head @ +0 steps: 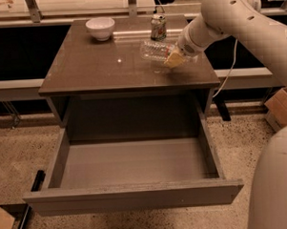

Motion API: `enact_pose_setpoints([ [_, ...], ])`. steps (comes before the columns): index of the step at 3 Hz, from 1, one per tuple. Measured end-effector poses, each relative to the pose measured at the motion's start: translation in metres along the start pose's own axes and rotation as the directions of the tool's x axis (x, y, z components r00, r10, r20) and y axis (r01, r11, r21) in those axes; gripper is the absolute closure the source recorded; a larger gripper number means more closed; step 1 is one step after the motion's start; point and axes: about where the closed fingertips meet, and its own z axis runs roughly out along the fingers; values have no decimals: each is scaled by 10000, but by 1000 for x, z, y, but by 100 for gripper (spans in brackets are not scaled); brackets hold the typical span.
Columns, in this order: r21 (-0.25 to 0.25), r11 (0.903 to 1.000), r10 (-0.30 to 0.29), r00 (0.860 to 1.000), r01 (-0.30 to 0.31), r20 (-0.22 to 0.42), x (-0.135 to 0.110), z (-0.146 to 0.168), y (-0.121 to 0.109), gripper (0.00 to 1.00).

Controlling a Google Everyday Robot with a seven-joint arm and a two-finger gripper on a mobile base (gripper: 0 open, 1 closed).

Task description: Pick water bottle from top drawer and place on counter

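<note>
The clear ribbed water bottle (152, 50) lies on its side in my gripper (172, 56), which is opening at its right end. The bottle lies on the right rear part of the glossy grey-brown counter (93, 66), its free end pointing left. One tan finger pad (174, 60) shows in front of the bottle. My white arm reaches in from the upper right. The top drawer (132, 195) is pulled fully out below the counter, and nothing shows inside it.
A white bowl (100, 27) stands at the counter's back left. A printed soda can (158, 27) stands at the back, just behind the bottle. A cardboard box (281, 108) sits on the floor to the right. My white body (275, 187) fills the lower right corner.
</note>
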Motion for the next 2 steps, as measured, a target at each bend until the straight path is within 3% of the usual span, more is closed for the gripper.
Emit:
enact_pose_setpoints([
  [1, -107, 9999, -122, 9998, 124, 161, -8, 13, -12, 5],
  [2, -295, 9992, -242, 9990, 254, 383, -16, 25, -16, 0],
])
